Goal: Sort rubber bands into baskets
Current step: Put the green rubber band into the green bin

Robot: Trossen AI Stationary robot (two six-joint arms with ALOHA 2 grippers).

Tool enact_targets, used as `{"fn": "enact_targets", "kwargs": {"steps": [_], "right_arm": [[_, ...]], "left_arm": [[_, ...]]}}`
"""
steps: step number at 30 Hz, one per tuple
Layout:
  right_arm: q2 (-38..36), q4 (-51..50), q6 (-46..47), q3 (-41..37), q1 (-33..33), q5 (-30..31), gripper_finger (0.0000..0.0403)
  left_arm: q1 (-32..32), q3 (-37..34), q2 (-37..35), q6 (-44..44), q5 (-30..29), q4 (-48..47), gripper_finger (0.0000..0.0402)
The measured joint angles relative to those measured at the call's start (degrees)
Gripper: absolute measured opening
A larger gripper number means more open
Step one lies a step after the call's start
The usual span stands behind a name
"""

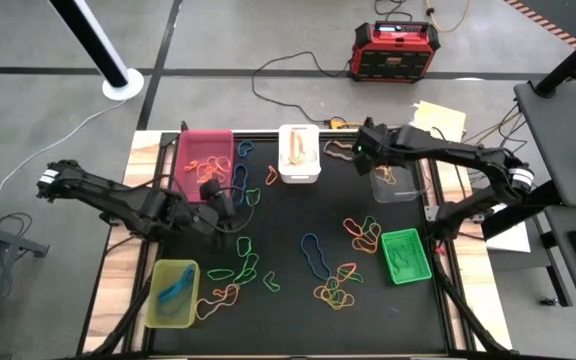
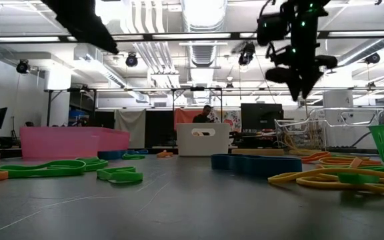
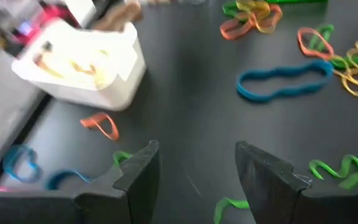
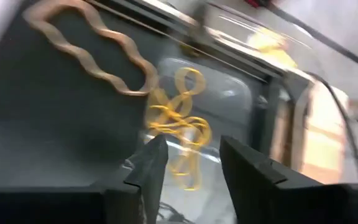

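A black mat (image 1: 298, 240) covers my table, with pale wooden strips along both side edges and grey floor beyond it; past the far edge a red-and-black power box (image 1: 396, 50) sits on that floor.

The rubber bands (image 1: 333, 290) lie loose across the mat: a dense tangle of orange, yellow and green near the middle of the near edge, a long blue loop (image 1: 314, 253) just beside it, and more green and blue ones near the far left corner. The baskets stand around them. The pink basket (image 1: 204, 153) is at the far left corner, the white basket (image 1: 299, 154) at the middle of the far edge with tan bands in it, the clear basket (image 1: 396, 182) against the right edge holding yellow bands (image 4: 179, 130), the bright green basket (image 1: 407, 256) along the right edge nearer to me, and the yellow-green basket (image 1: 172, 293) at the near left corner with a blue band inside.

My right gripper (image 1: 366, 148) hangs high over the far right part of the mat, between the white and clear baskets. In my right wrist view its fingers (image 4: 151, 165) stand apart with nothing between them, the yellow bands in the clear basket below.

My left gripper (image 1: 218, 200) hovers over the left half of the mat, near the pink basket, fingers (image 3: 138, 174) spread wide and empty.
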Motion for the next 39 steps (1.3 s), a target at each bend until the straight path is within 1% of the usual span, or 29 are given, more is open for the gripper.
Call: {"fn": "enact_targets", "kwargs": {"steps": [6, 9, 11, 14, 19, 21, 23, 29, 31, 35, 39], "right_arm": [[-1.6, 5.3, -2.0, 0.0, 11.7, 0.1, 0.0165], [-2.3, 7.3, -2.1, 0.0, 17.2, 0.5, 0.0166], [-2.4, 8.5, -2.1, 0.0, 20.4, 0.8, 0.0164], [-2.2, 11.4, -1.7, -0.7, 24.8, 3.1, 0.0161], [-1.8, 16.9, -1.0, -4.2, 30.2, 6.1, 0.0160], [-1.9, 18.9, 0.5, -5.8, 31.4, 6.7, 0.0162], [-1.9, 20.0, 1.6, -7.2, 32.2, 6.7, 0.0162], [-1.9, 24.7, 3.9, -10.3, 32.6, 6.6, 0.0164], [-1.9, 26.2, 4.0, -11.0, 32.6, 6.6, 0.0164], [-1.9, 28.6, 4.0, -12.0, 32.6, 6.6, 0.0165], [-1.9, 30.0, 4.5, -12.4, 32.7, 6.5, 0.0166]], "left_arm": [[0.0, 0.0, 2.9, -8.5, 10.1, -4.2, 0.0189], [-0.1, 0.0, 5.9, -10.1, 13.2, -5.3, 0.0189], [-0.2, -0.1, 8.5, -10.0, 13.9, -5.3, 0.0189], [-0.4, -0.4, 13.1, -7.6, 14.2, -5.0, 0.0189], [-0.5, -2.9, 19.8, -6.9, 13.5, -1.8, 0.0189], [-0.5, -3.9, 21.7, -7.5, 13.6, 0.1, 0.0189], [-0.5, -4.2, 23.3, -7.5, 15.1, 2.0, 0.0189], [-0.5, -5.8, 26.5, -6.5, 16.6, 4.5, 0.0189], [-0.5, -6.9, 27.1, -6.4, 16.8, 6.1, 0.0189], [-0.5, -9.6, 27.4, -6.5, 19.5, 11.1, 0.0189], [-0.5, -11.7, 27.3, -6.7, 19.5, 13.8, 0.0178]]}}
